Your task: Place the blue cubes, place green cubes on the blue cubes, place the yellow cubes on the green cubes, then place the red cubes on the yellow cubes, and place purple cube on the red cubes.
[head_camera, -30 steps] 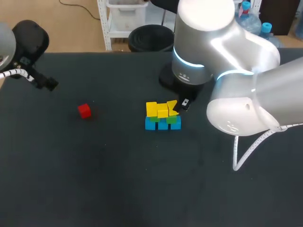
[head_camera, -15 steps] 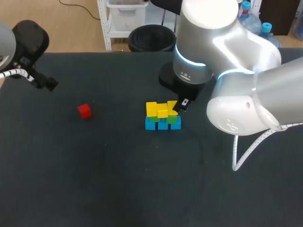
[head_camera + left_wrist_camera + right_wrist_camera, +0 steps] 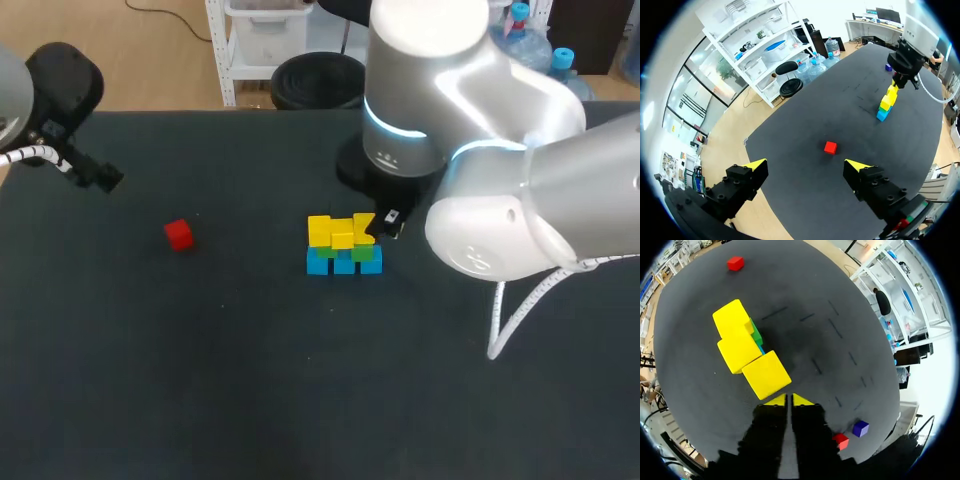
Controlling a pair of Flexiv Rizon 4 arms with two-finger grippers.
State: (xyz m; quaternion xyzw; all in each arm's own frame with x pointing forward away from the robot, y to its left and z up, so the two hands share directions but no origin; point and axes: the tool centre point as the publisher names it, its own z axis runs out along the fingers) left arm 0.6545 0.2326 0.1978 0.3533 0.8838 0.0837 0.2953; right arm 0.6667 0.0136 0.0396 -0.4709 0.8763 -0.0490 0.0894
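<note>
At the head view's middle, yellow cubes (image 3: 335, 231) sit on green cubes (image 3: 362, 254) on blue cubes (image 3: 344, 264), a red cube (image 3: 179, 234) well apart. Left wrist view: left gripper (image 3: 805, 166) spread wide, empty, red cube ahead. Right wrist view: right gripper (image 3: 789, 400) pinched together, empty, just behind the nearest yellow cube.
</note>
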